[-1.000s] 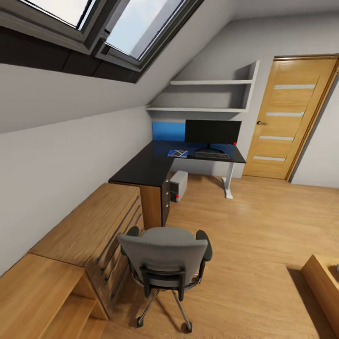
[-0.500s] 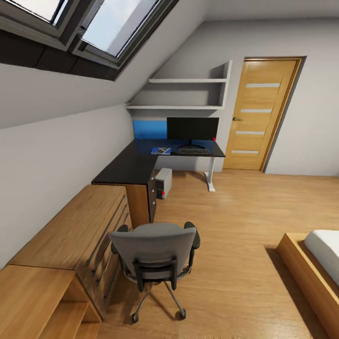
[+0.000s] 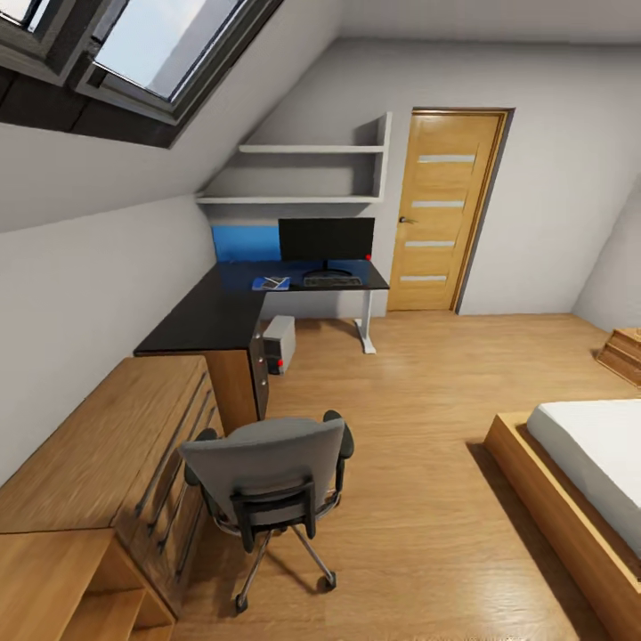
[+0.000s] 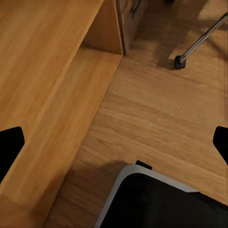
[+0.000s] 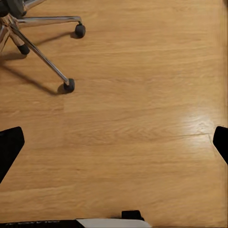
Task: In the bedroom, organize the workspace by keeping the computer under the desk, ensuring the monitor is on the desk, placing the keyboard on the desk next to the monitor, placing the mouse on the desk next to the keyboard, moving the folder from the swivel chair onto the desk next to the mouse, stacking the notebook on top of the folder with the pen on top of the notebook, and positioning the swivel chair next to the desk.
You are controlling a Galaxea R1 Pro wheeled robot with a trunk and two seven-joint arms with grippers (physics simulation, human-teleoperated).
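Observation:
The swivel chair (image 3: 267, 472) stands on the wood floor in the head view with its grey back toward me, beside a wood dresser and some way short of the desk (image 3: 209, 316). On the black desk top stand the monitor (image 3: 326, 240) and, in front of it, the keyboard (image 3: 332, 281). Left of the keyboard lies the blue folder (image 3: 270, 283) with something darker on it. The computer (image 3: 279, 343) sits under the desk. My left gripper (image 4: 114, 145) and right gripper (image 5: 114, 142) hang open over the floor. A chair caster (image 5: 69, 85) shows near the right one.
A low wood dresser (image 3: 107, 445) and a lower wood bench (image 4: 42, 90) line the left wall under the sloped ceiling. A bed (image 3: 588, 463) on a wood frame is at the right. A closed wood door (image 3: 445, 223) is at the back, with wall shelves (image 3: 303, 174) above the desk.
The whole head view has swung, so desk and chair sit further left in the picture and the bed has come into view. Nothing in the room itself has moved.

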